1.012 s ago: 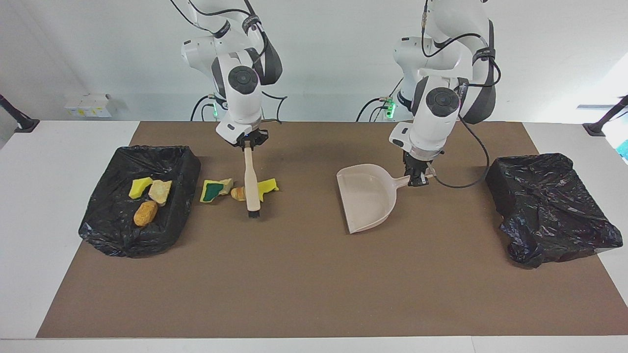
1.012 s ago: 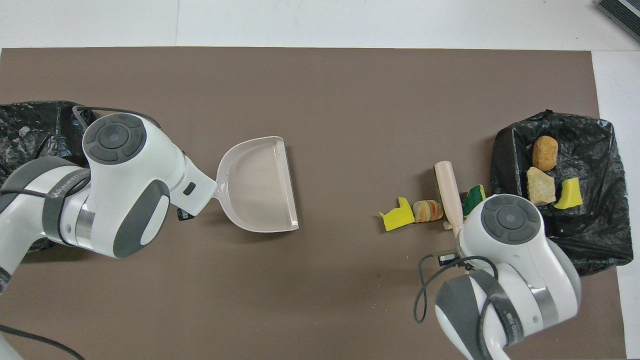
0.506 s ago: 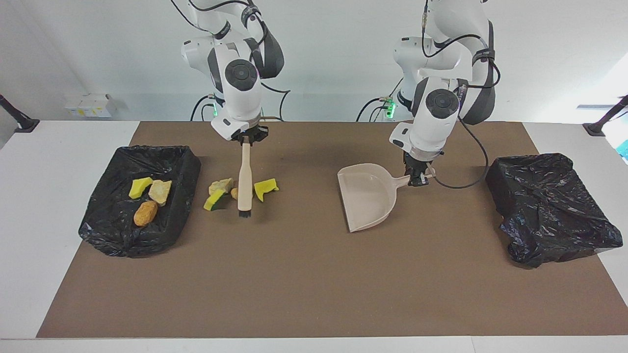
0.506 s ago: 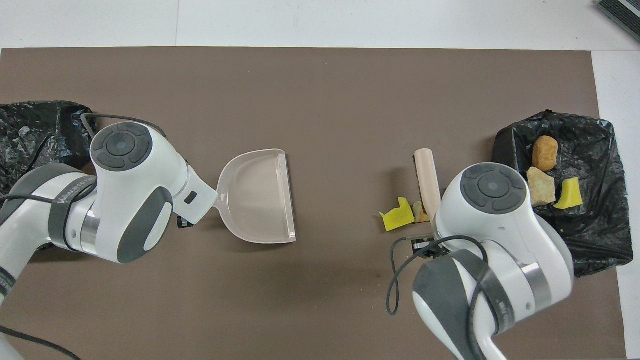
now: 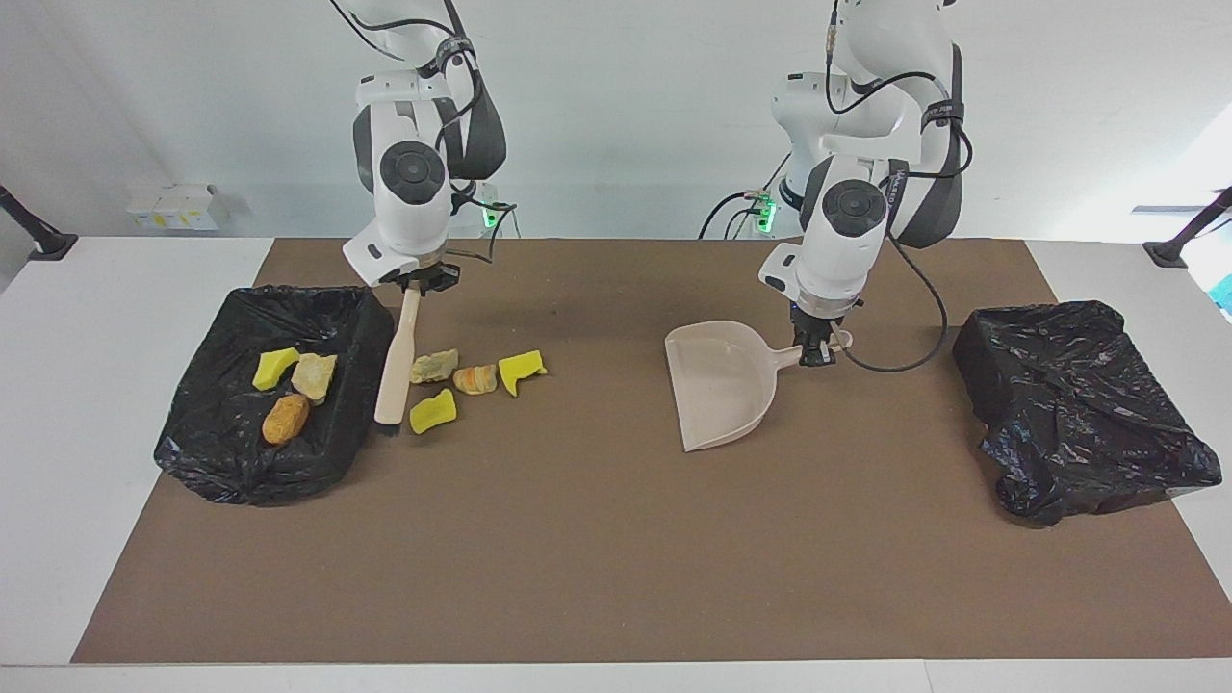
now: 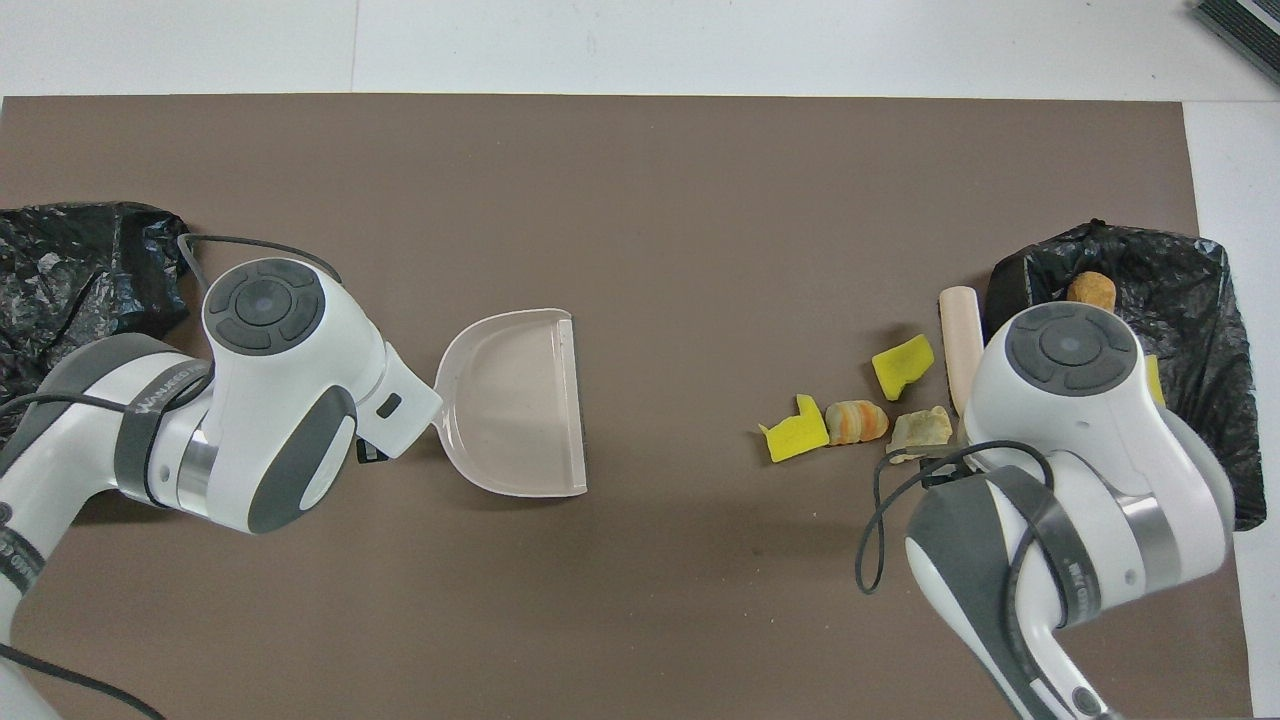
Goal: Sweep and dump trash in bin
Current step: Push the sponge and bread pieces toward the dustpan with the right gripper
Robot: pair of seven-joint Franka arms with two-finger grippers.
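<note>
Several loose pieces of trash lie on the brown mat: a yellow sponge chunk (image 5: 521, 371) (image 6: 797, 437), a striped pastry (image 5: 474, 378) (image 6: 856, 421), a tan chunk (image 5: 435, 366) (image 6: 920, 428) and another yellow chunk (image 5: 432, 412) (image 6: 903, 364). My right gripper (image 5: 421, 282) is shut on the handle of the beige brush (image 5: 397, 361) (image 6: 962, 340), which slants down between these pieces and the black-lined bin (image 5: 241, 452) (image 6: 1190, 290). Three pieces lie in that bin. My left gripper (image 5: 818, 354) is shut on the handle of the beige dustpan (image 5: 722, 385) (image 6: 520, 400), whose mouth faces the trash.
A second black bag-lined bin (image 5: 1078, 414) (image 6: 70, 260) sits at the left arm's end of the table. The brown mat (image 5: 597, 558) is bordered by white table (image 5: 58, 433) at both ends. In the overhead view both arms' bodies hide their grippers.
My right gripper carried the brush across the loose pieces toward the bin at its end; the green-backed sponge flipped and shifted. The dustpan stayed almost still.
</note>
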